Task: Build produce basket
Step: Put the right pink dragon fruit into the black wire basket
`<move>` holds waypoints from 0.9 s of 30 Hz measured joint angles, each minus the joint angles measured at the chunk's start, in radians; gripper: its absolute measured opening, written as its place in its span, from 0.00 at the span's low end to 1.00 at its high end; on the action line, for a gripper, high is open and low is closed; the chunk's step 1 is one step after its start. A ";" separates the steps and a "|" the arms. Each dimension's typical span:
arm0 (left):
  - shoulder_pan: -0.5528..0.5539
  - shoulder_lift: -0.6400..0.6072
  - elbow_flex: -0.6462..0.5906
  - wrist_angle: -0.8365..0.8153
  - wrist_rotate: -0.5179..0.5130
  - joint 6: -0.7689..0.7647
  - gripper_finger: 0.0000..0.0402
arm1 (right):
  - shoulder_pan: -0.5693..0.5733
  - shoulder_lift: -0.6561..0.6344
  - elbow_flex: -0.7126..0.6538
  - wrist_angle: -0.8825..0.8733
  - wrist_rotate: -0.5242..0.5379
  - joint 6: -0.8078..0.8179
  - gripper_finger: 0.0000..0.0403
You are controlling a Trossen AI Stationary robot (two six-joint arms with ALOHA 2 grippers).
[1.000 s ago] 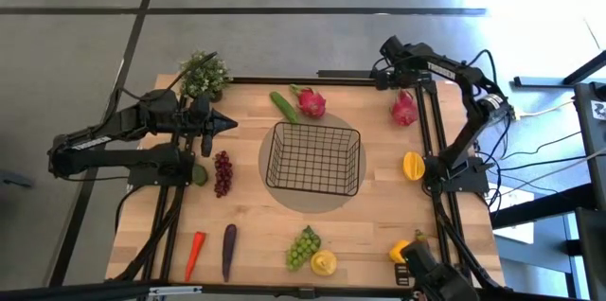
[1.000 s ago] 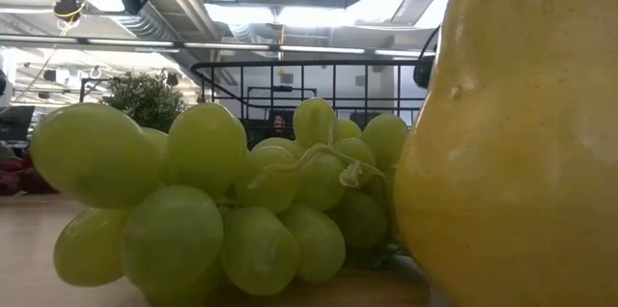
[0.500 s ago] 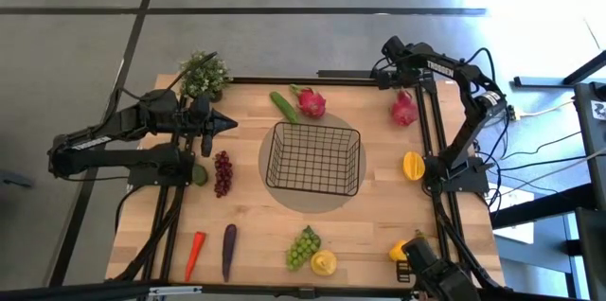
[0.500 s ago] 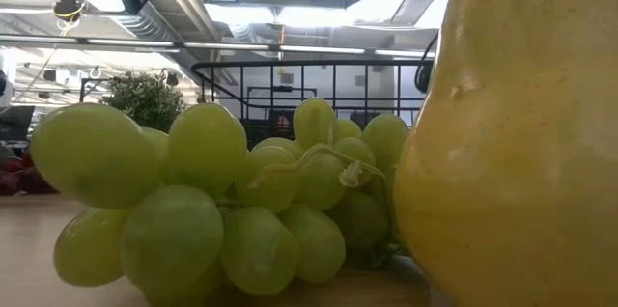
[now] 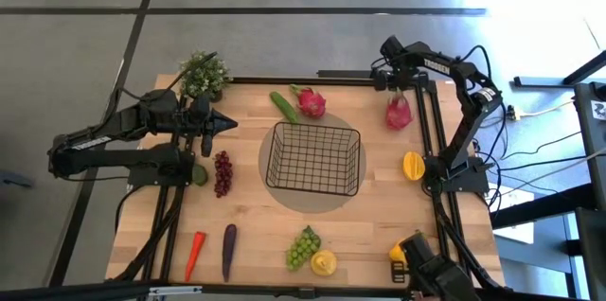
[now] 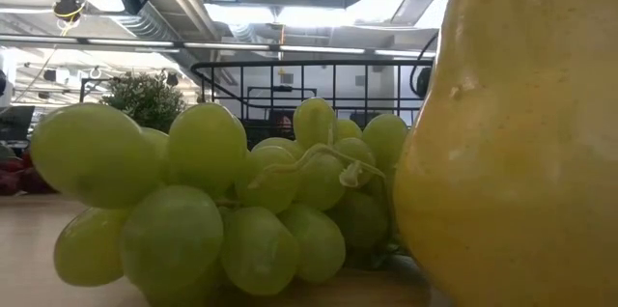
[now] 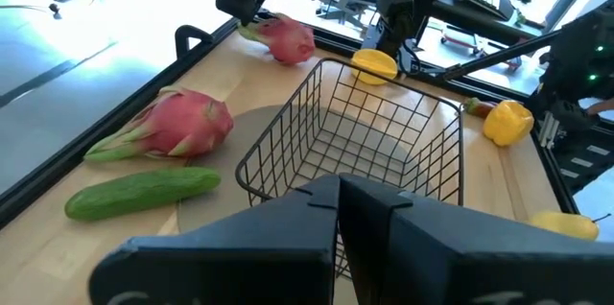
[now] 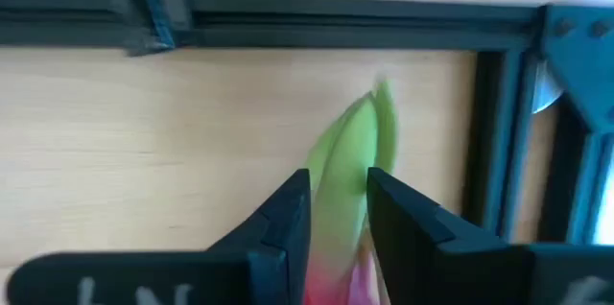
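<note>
The black wire basket [image 5: 314, 159] sits mid-table on a grey round mat. My right gripper [image 5: 391, 81] hangs over the far right corner, shut on a pink dragon fruit [image 5: 399, 112], which the left wrist view shows as well [image 7: 288, 38]. A second dragon fruit [image 5: 311, 102] and a cucumber [image 5: 282, 107] lie beyond the basket's far left corner. Purple grapes [image 5: 222, 173] lie to the basket's left. Green grapes [image 5: 303, 247] and a yellow pear lie near the front edge. My left gripper [image 5: 225, 123] hovers shut left of the basket. My right gripper [image 8: 338, 214] pinches the dragon fruit's green leafy tip [image 8: 347, 152] between its two fingers [image 8: 288, 219], coming from above. The pink body [image 5: 399, 114] hangs below and toward the near side of the fingers. Whether it is off the table, I cannot tell.
A carrot [image 5: 194, 254] and an eggplant [image 5: 228, 249] lie at the near left. Yellow fruits [image 5: 413, 165] [image 5: 401, 250] lie along the right edge. A potted plant [image 5: 204, 74] stands at the far left corner. A black frame rail [image 8: 288, 8] borders the table.
The dragon fruit at the far right has shifted a little toward the basket, under my right gripper. My left arm has kept still.
</note>
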 joint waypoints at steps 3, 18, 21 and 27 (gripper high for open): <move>0.000 0.000 0.000 0.000 0.000 0.000 0.00 | 0.000 0.000 0.022 -0.038 -0.011 0.027 0.24; 0.000 0.000 0.000 0.000 0.000 -0.004 0.00 | -0.002 -0.001 0.028 -0.146 -0.019 0.124 0.24; 0.000 0.000 0.000 0.000 0.000 -0.004 0.00 | -0.002 -0.001 0.028 -0.158 -0.019 0.154 0.24; 0.000 0.000 0.000 0.000 0.000 -0.004 0.00 | -0.002 0.000 0.028 -0.157 -0.020 0.153 0.24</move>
